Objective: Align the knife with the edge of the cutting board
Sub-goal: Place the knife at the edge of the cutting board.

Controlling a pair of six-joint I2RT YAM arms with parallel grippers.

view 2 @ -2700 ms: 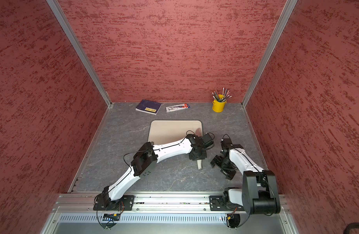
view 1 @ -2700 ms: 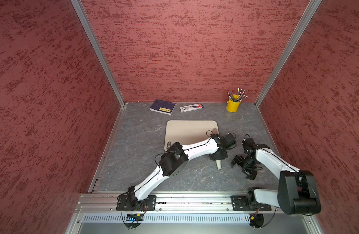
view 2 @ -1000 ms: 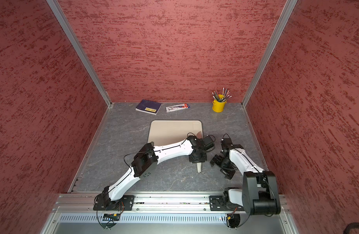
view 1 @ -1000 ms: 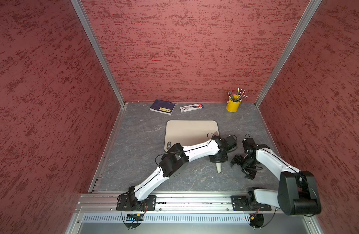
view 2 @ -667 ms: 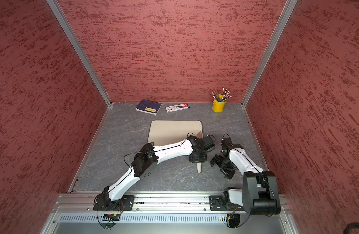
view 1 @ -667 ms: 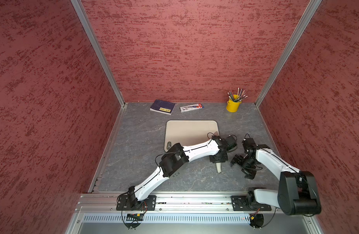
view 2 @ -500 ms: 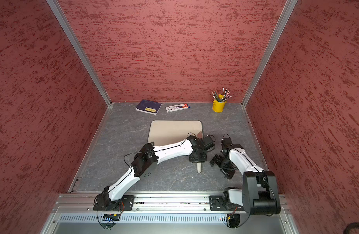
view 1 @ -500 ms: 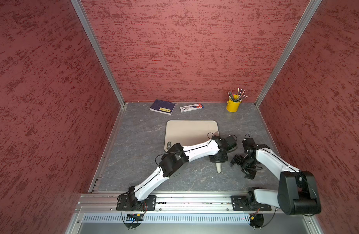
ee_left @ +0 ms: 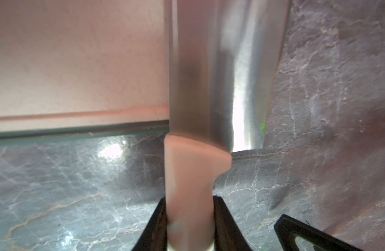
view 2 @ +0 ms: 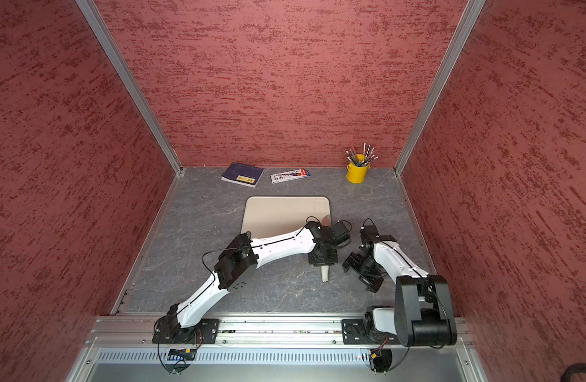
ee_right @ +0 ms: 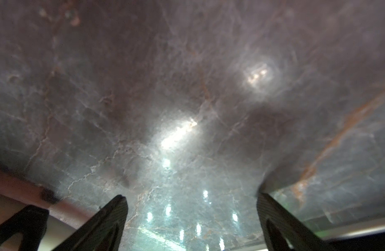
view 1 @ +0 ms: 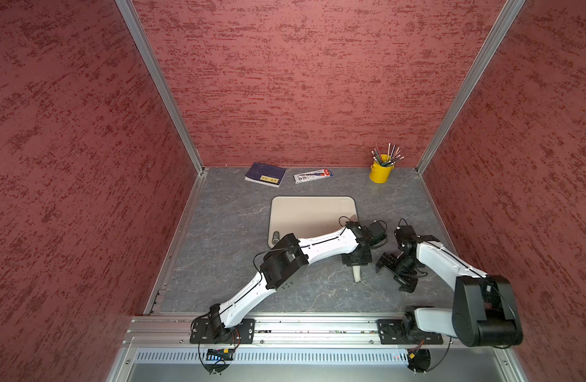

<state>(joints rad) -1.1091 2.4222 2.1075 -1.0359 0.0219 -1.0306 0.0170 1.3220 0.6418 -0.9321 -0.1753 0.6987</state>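
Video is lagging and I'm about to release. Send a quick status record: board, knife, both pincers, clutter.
cutting board: flat on the table
knife: blade over the board edge on the right arm's side, handle out past the near edge
left pincer: shut on the knife handle
right pincer: open, empty, above the table
alignment: blade hides that edge; cannot confirm
clutter: blue book, yellow pencil cup, at the table's far end

left arm (view 1: 324, 246), right arm (view 1: 447, 261): white shells, black joint housings, thin black cable loops. left gripper (ee_left: 190, 206), right gripper (ee_right: 191, 197): matte black.
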